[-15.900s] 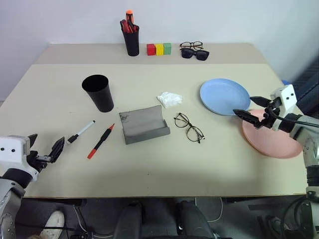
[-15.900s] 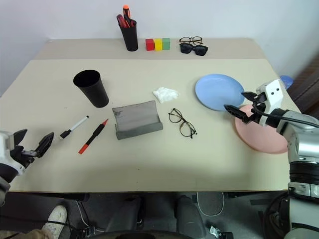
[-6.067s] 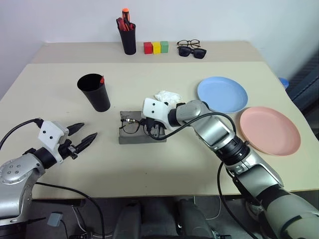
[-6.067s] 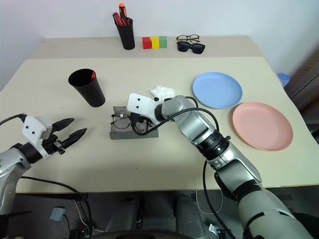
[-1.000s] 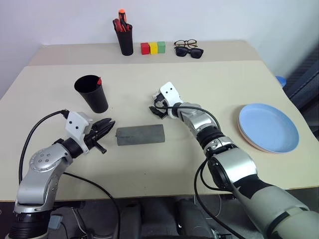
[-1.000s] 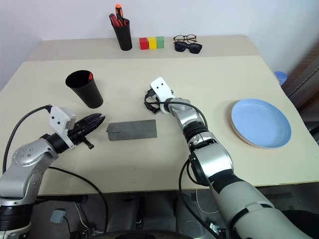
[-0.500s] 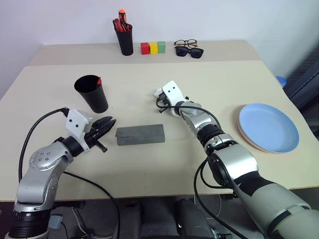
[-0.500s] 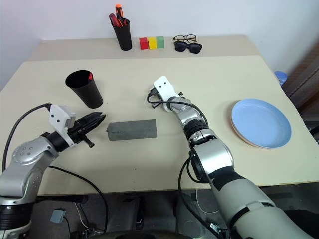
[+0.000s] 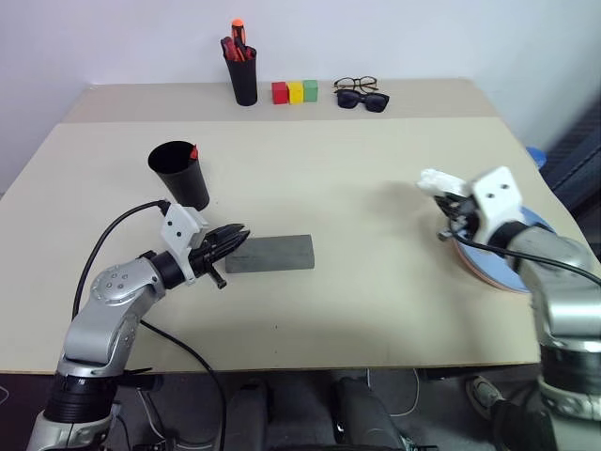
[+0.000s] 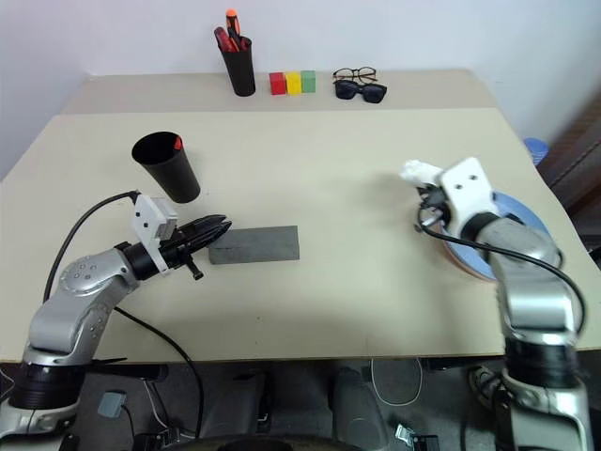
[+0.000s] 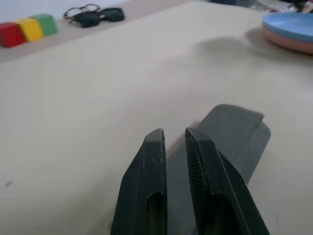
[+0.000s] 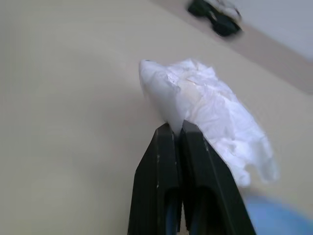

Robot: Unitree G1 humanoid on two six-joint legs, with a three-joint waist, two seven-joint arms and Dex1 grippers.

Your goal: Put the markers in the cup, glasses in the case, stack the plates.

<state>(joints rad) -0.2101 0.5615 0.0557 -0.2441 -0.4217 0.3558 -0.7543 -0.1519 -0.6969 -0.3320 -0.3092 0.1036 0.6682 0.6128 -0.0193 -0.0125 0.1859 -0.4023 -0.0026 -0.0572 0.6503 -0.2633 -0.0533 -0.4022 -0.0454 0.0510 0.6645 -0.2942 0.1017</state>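
The grey case [image 9: 272, 254] lies closed in the middle of the table, so the glasses are hidden. My left gripper [image 9: 242, 237] points level at the case's left end, fingers almost together with nothing between them; the left wrist view shows the case [image 11: 234, 132] just past its fingertips [image 11: 155, 139]. A red marker tip [image 9: 193, 151] pokes out of the black cup [image 9: 180, 177]. At the right the blue plate [image 10: 526, 214] lies on the pink plate [image 11: 288, 45]. Beside them my right gripper [image 12: 171, 126] is shut on a crumpled white tissue [image 9: 435, 180].
Along the back of the table stand a narrow black pot of red and orange pens [image 9: 245, 70], three coloured blocks [image 9: 299, 91], and a pair of spectacles with dark sunglasses [image 9: 362, 95]. The plates lie close to the table's right edge.
My right arm has swung from the table's middle to the right, over by the plates, carrying the tissue. The left gripper has edged right, closer to the case.
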